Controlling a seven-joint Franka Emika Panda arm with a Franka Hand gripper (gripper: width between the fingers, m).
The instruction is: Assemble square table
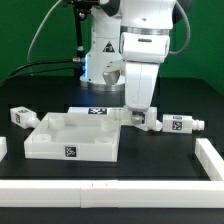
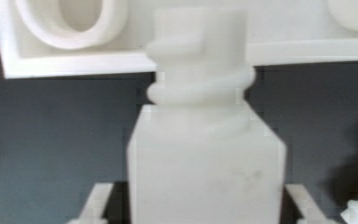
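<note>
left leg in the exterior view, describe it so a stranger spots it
Find the white square table top. Off its far corner at the exterior view's left lies a stubby white tagged leg. It is alone there; the other legs lie across the top, by the arm.

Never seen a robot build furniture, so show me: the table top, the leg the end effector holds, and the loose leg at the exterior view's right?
table top [image 1: 45, 150]: exterior view, front wall.
held leg [image 2: 202, 150]: wrist view, square body.
loose leg [image 1: 181, 125]: exterior view's right, its middle.
</note>
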